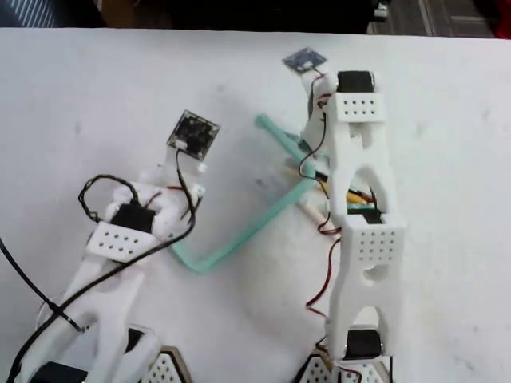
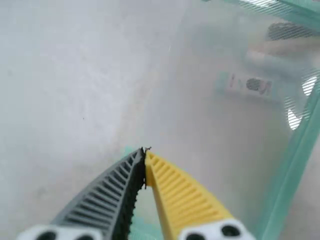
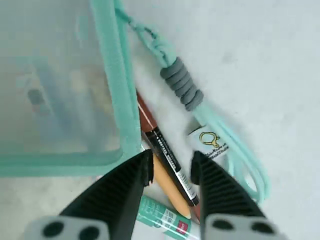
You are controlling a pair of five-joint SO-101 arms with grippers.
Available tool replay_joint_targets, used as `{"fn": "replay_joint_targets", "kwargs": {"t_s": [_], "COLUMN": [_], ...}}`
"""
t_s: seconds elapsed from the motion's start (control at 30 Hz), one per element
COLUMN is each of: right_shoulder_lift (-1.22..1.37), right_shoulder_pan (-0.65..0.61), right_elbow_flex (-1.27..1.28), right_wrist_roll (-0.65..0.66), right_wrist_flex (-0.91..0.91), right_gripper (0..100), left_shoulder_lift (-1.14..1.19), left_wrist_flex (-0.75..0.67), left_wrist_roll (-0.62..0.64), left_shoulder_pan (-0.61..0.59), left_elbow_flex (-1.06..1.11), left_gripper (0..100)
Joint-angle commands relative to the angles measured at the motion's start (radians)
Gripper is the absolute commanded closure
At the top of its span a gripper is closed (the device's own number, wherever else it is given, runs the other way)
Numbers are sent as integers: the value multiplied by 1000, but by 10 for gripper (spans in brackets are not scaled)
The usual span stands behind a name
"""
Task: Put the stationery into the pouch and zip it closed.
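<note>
Pouch (image 1: pixel 239 199) lies flat on table (image 1: pixel 96 96) between the two arms. Left gripper (image 2: pixel 145 155): jaws pressed together on the pouch's teal edge. Right gripper (image 3: pixel 171 162): jaws parted, holding nothing, straddling black pen (image 3: pixel 162 145) and orange pencil (image 3: pixel 167 187) lying just outside the pouch's border, near its cord (image 3: pixel 182 85).

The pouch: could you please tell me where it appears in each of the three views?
High view: pouch lies between the two arms.
Left wrist view: pouch spreads beyond the left gripper, shut on its edge.
Right wrist view: pouch corner beside the open right gripper.
Shared landmark: its mint-green edging.
</note>
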Motion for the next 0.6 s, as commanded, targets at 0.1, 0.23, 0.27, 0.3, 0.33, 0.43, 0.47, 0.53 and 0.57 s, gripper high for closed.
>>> {"fn": "replay_joint_targets", "kwargs": {"t_s": [0.1,0.23,0.27,0.3,0.33,0.43,0.47,0.53,0.57], "right_shoulder_lift": [-73,-73,-73,-73,-73,-56,-39,-2,18], "right_shoulder_pan": [28,-1,-7,-12,-13,-8,-7,-5,-5], "right_elbow_flex": [29,32,32,32,34,37,31,29,29], "right_wrist_roll": [48,51,52,54,54,64,92,144,160], "right_wrist_flex": [-102,-174,-188,-203,-217,-246,-246,-248,-248], "right_gripper": [739,738,738,738,738,738,738,739,739], "left_shoulder_lift": [-5,-5,-5,-5,-5,-5,-5,-5,-5], "left_wrist_flex": [-25,-25,-25,-23,-21,-18,-18,-18,-18], "left_wrist_roll": [2,2,2,2,2,2,2,2,2], "left_shoulder_pan": [15,10,8,8,8,8,8,8,8], "left_elbow_flex": [-11,-9,-9,-9,-9,-9,-9,-9,-9], "left_gripper": [976,976,976,976,976,976,976,976,976]}}
